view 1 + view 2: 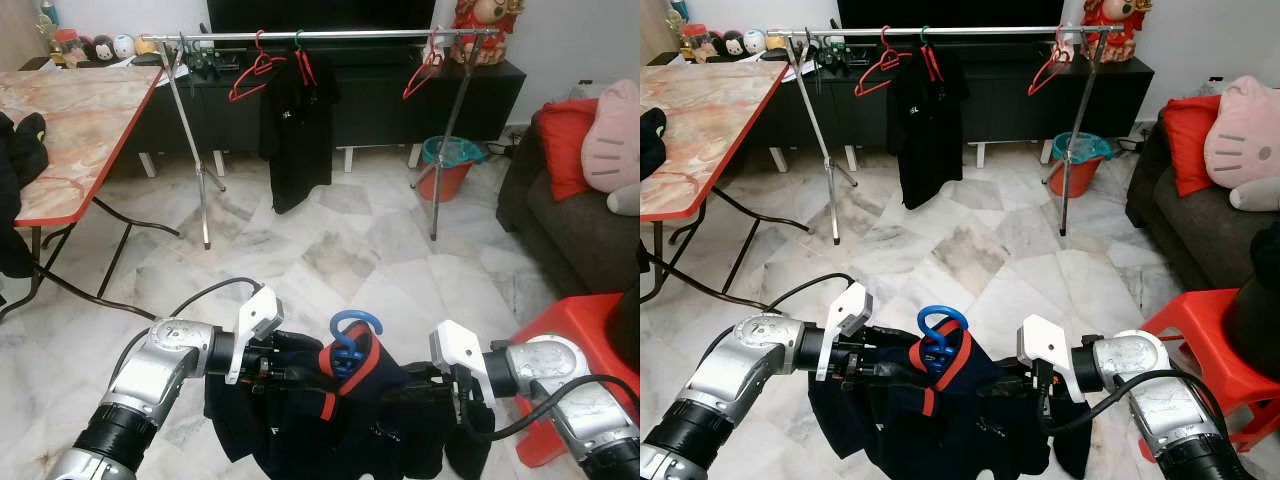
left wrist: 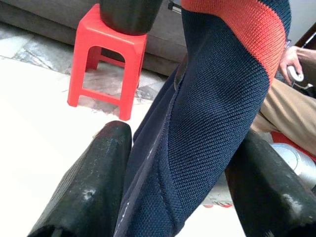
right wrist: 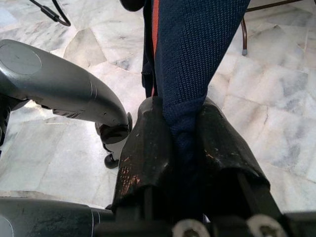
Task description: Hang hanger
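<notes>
Left eye view: saw a navy garment (image 1: 330,420) with a red collar held up off the marble floor (image 1: 350,250), low and close in front of the body, spread between both arms. Noted a blue hanger (image 1: 355,335) inside it, hook poking up through the collar, midway between the two grippers. Found the left gripper (image 1: 300,365) open around the garment at one shoulder. Found the right gripper (image 1: 425,385) clamped on it at the other.

Right wrist view: saw both black fingers (image 3: 148,158) pinched tight on a fold of navy knit. Left wrist view: saw fingers (image 2: 89,187) set wider, thick knit between them and the red collar band above.

Farther off, across the floor, saw a metal clothes rail (image 1: 330,35) on crossed legs, well apart from the held garment. Counted on it a red hanger (image 1: 255,75) toward the left, a black shirt (image 1: 295,130) hung near the middle, and another red hanger (image 1: 425,70) toward the right. Noted a red-rimmed marble-patterned table (image 1: 70,120) at left, a dark sofa (image 1: 570,220) with a red cushion (image 1: 570,140) at right, and a red stool (image 1: 570,330) just beside the right arm. Also caught, in the left wrist view, a person's hand (image 2: 291,64) above a tan trouser leg.
</notes>
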Controlling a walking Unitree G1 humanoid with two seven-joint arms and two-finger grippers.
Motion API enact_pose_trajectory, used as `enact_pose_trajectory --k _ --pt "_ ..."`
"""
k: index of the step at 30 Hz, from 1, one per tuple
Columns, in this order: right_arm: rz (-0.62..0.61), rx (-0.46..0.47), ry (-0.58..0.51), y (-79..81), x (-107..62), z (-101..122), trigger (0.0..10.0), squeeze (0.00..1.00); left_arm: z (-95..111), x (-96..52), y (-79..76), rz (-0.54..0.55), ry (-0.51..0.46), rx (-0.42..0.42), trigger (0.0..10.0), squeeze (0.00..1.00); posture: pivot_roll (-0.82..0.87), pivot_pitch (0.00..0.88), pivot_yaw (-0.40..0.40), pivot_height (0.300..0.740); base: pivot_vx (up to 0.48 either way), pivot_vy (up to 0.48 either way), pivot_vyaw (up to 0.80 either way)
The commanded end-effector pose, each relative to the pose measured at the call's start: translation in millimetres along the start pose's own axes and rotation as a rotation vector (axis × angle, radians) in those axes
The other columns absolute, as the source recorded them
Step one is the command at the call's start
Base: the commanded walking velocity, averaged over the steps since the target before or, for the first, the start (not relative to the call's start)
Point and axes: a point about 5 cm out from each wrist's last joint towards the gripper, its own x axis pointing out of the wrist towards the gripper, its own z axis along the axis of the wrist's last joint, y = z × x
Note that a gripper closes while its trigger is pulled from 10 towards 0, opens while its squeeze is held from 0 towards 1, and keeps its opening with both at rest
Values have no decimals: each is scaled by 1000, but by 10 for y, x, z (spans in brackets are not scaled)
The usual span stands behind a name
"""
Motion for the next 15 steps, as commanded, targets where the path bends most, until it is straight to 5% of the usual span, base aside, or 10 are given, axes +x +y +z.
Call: enact_pose_trajectory --k 1,15 --pt "7 -74 -56 -48 25 199 10000 0 -37 13 0 -13 40 0 0 0 -200 0 -24 740 0 0 0" --pt "6 -75 -48 -52 43 194 10000 0 -53 36 -6 -20 48 -2 0 0 -199 0 -25 740 0 0 0"
